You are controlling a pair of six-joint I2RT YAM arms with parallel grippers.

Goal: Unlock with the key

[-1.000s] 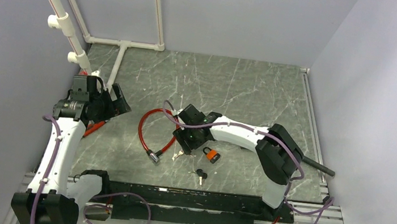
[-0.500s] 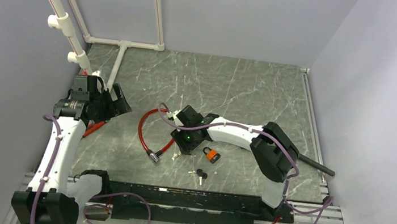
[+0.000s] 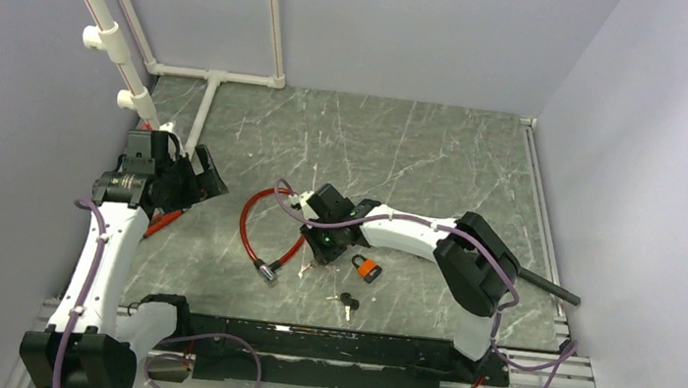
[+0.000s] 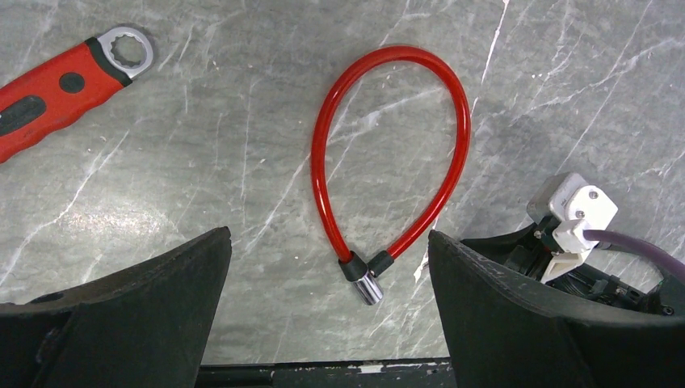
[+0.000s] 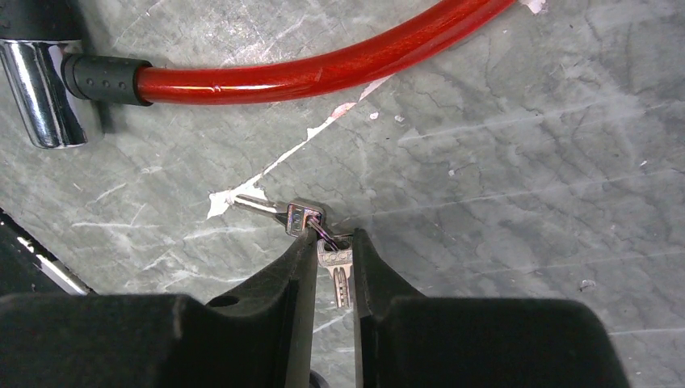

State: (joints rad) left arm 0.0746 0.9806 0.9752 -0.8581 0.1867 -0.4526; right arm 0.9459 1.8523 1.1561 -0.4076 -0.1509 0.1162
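A red cable lock (image 3: 251, 217) lies looped on the marble floor, its chrome lock cylinder (image 3: 264, 270) at the near end. It also shows in the left wrist view (image 4: 388, 145) and in the right wrist view (image 5: 323, 69). My right gripper (image 3: 316, 248) is down on the floor beside the cable. In its wrist view the right gripper (image 5: 333, 238) is closed on a silver key (image 5: 337, 271), which is ringed to a second silver key (image 5: 266, 208). My left gripper (image 3: 199, 176) hovers open and empty at the left; in its own view (image 4: 327, 236) it is above the cylinder (image 4: 367, 287).
An orange padlock (image 3: 367, 268) and a pair of black-headed keys (image 3: 348, 301) lie near the right gripper. A red wrench (image 4: 65, 85) lies at the left. White pipes (image 3: 112, 37) stand at the back left. A black rod (image 3: 551, 287) lies at the right edge.
My right gripper has shifted a little to the left and lowered onto the silver keys by the cable. The left arm has not moved.
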